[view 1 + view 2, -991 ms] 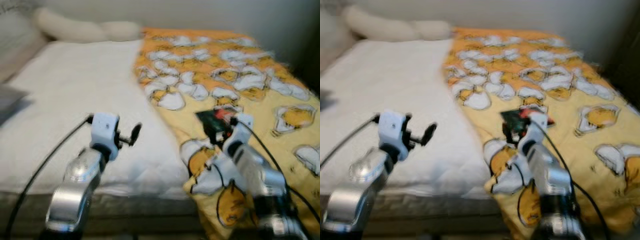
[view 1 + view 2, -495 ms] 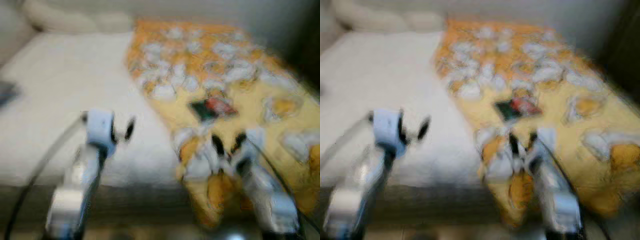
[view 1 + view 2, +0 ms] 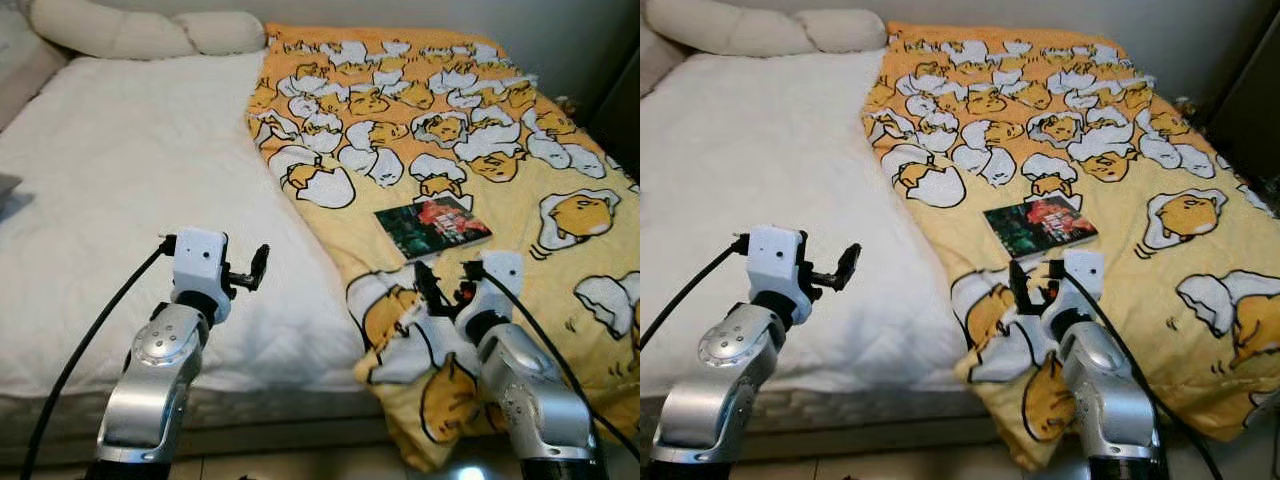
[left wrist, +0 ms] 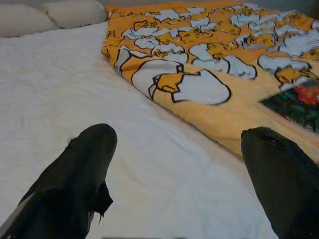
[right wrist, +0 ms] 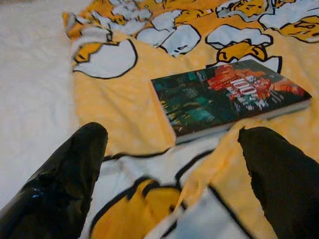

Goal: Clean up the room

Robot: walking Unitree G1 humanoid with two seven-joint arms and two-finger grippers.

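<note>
A book (image 3: pixel 432 227) with a dark green and red cover lies flat on the yellow egg-print blanket (image 3: pixel 480 120) covering the right half of the bed. My right gripper (image 3: pixel 441 283) hovers open just short of the book's near edge; the right wrist view shows the book (image 5: pixel 227 98) between and beyond the two black fingers (image 5: pixel 65 179). My left gripper (image 3: pixel 258 268) is open above the bare white mattress (image 3: pixel 120 180), left of the blanket's folded edge (image 4: pixel 164 94).
Two cream pillows (image 3: pixel 110 30) lie at the head of the bed. A grey object (image 3: pixel 8 190) sits at the mattress's left edge. The blanket hangs over the bed's front edge (image 3: pixel 440 430). A dark piece of furniture (image 3: pixel 1250 110) stands to the right.
The camera has shifted and settled from blur. My right gripper has drawn back toward me from over the book and now sits short of its near edge.
</note>
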